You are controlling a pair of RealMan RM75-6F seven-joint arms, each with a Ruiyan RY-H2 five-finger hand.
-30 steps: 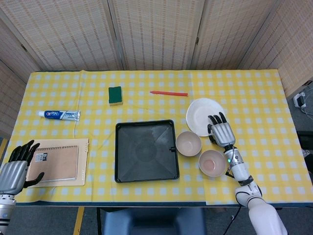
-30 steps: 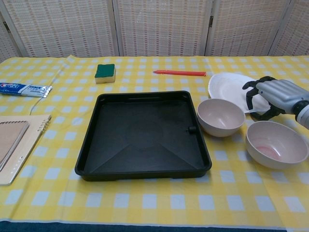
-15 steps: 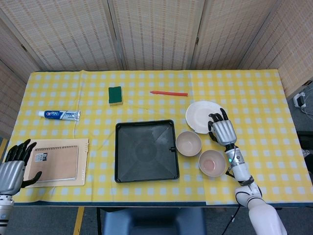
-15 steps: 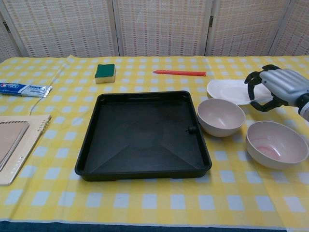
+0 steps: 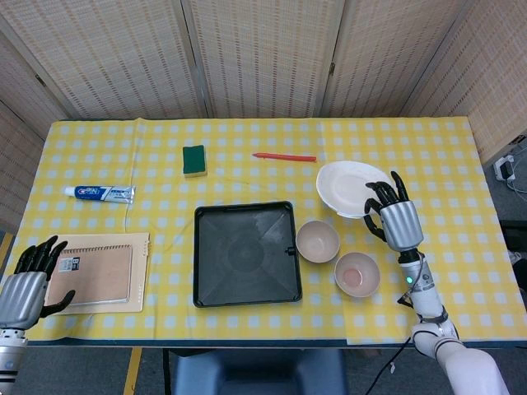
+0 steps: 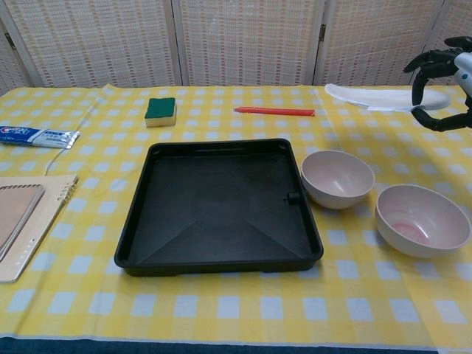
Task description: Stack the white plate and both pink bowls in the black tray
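I have the right hand (image 5: 397, 220) raised above the desk (image 5: 445, 156), its fingers (image 6: 431, 63) closed on the near-right rim of the white plate (image 5: 352, 188). The plate is held clear of the cloth, roughly level, extending out to the left of those fingers. Below and to their left stand the two pink bowls: one bowl (image 5: 318, 240) just beside the right edge of the black tray (image 5: 246, 253), the second bowl (image 5: 356, 274) nearer me and almost under the wrist. Neither bowl touches the tray, as far as I can tell. The tray holds nothing.

My left hand (image 5: 26, 284) sits at the near-left desk corner, fingers (image 5: 37, 255) spread and gripping nothing, just left of a notebook (image 5: 97, 272).
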